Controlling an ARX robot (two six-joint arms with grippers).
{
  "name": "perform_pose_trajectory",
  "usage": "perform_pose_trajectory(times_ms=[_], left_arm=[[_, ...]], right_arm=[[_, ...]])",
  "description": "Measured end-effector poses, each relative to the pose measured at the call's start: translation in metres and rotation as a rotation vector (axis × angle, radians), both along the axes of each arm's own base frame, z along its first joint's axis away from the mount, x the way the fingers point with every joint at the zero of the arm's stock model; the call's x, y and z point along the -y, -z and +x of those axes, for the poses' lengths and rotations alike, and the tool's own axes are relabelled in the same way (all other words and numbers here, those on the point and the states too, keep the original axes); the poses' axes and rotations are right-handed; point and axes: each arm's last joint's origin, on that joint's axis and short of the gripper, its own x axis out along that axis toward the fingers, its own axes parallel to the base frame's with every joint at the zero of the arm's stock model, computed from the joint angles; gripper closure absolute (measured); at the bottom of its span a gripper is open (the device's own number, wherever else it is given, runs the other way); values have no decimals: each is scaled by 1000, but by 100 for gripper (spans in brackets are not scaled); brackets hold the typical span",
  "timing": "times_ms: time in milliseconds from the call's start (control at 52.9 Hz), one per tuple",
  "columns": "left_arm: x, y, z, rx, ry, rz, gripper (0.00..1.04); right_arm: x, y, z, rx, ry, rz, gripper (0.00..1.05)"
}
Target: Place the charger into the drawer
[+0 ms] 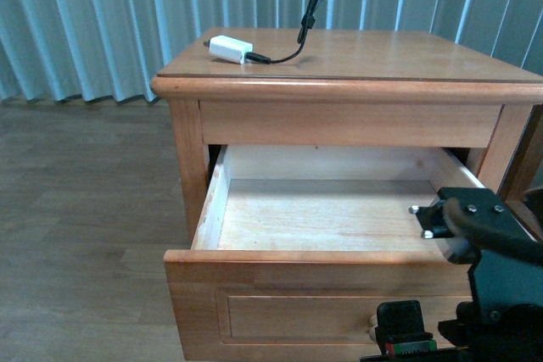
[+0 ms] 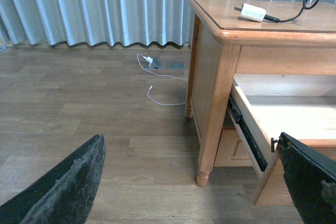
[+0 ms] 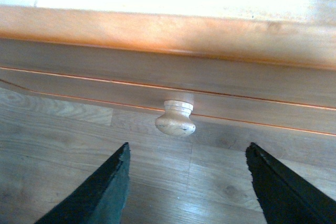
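Observation:
The white charger (image 1: pixel 231 48) lies on top of the nightstand near its left rear, its black cable (image 1: pixel 307 19) curling upward. It also shows in the left wrist view (image 2: pixel 252 12). The upper drawer (image 1: pixel 322 218) is pulled open, its pale interior empty. Its round knob (image 3: pixel 176 119) shows in the right wrist view. My right gripper (image 3: pixel 186 182) is open, just in front of and apart from the knob; its arm (image 1: pixel 488 235) shows at the drawer's right front corner. My left gripper (image 2: pixel 191 182) is open and empty, high in front of the nightstand's left side.
The nightstand top (image 1: pixel 407 57) is otherwise bare. Its front left leg (image 2: pixel 210 129) stands between my left fingers' view. A white cable and plug (image 2: pixel 155 77) lie on the wooden floor by the curtains (image 1: pixel 85 23).

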Motion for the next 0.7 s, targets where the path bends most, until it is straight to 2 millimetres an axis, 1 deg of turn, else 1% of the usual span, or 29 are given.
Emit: perform_pose_trajectory(times_ms=[19,76,94,132,151,189,208,283,321,397,491,605,699], left_arm=[[0,0,0,0,0,0,6],[0,0,0,0,0,0,6],[0,0,0,0,0,0,6],[0,0,0,0,0,0,6],[0,0,0,0,0,0,6],[0,0,0,0,0,0,6],[0,0,0,0,0,0,6],[0,0,0,0,0,0,6],[0,0,0,0,0,0,6],[0,0,0,0,0,0,6],[0,0,0,0,0,0,6],[0,0,0,0,0,0,6],[0,0,0,0,0,0,6]], right_arm=[[1,-2,-1,4,0,3,35],[5,-19,-5,35,5,19,25],[6,-22,-5,42,7,22,23],[10,-34,-8,69,7,38,16],[12,-37,-9,77,8,40,14],[18,-49,-12,108,17,46,7],[21,-54,-13,122,26,51,6],[34,-73,-19,164,42,67,9],[44,-86,-23,196,52,75,8],[59,-106,-31,259,69,85,8],[76,-126,-42,339,75,98,8],[96,-142,-60,400,73,105,8],[111,-150,-78,433,87,110,8]])
